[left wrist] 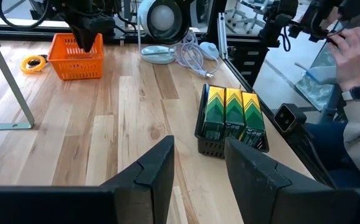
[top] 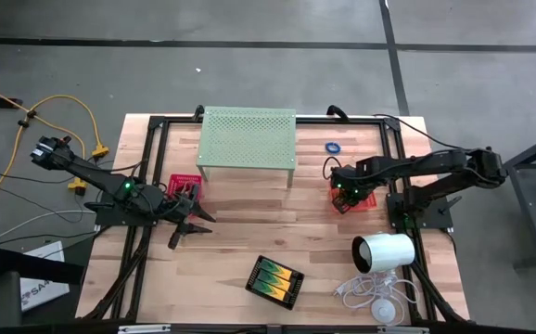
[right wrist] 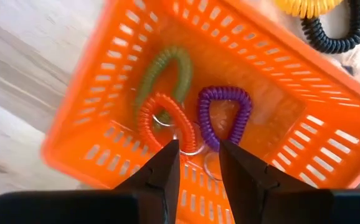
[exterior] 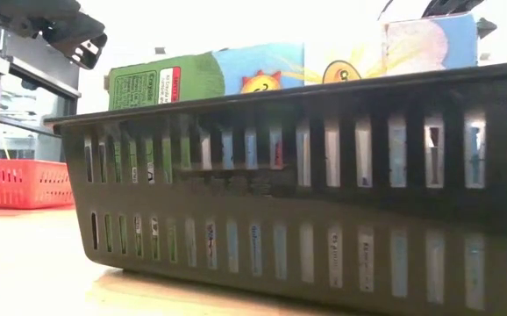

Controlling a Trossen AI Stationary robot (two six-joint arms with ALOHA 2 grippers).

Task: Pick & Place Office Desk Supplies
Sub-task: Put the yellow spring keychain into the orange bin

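The right claw hangs directly over the orange tray, its two fingers a little apart with nothing between them. Just past its fingertips, on the tray floor, lie three coiled loops: an orange one nearest the fingers, a green one beyond it, and a purple one beside the orange, with thin metal key rings among them. Outside the tray, past its far wall from the claw, a black coil and a yellow coil rest on the wood.

The left claw is partly open and empty, low over the table. Ahead of it and a little to one side stands the black tray, filled with three yellow-and-green packs side by side. From above, a red tray sits just behind this claw; what it holds cannot be made out.

The pale wood table also carries a green perforated stand between the two arms, a blue ring beside the stand's far corner, and a white cylinder with its coiled white cable near the right arm's base. Around the table the floor is grey concrete, with a yellow cable trailing on the left arm's side. Beyond the table edge, a person's hand wearing a wristwatch shows in the room.
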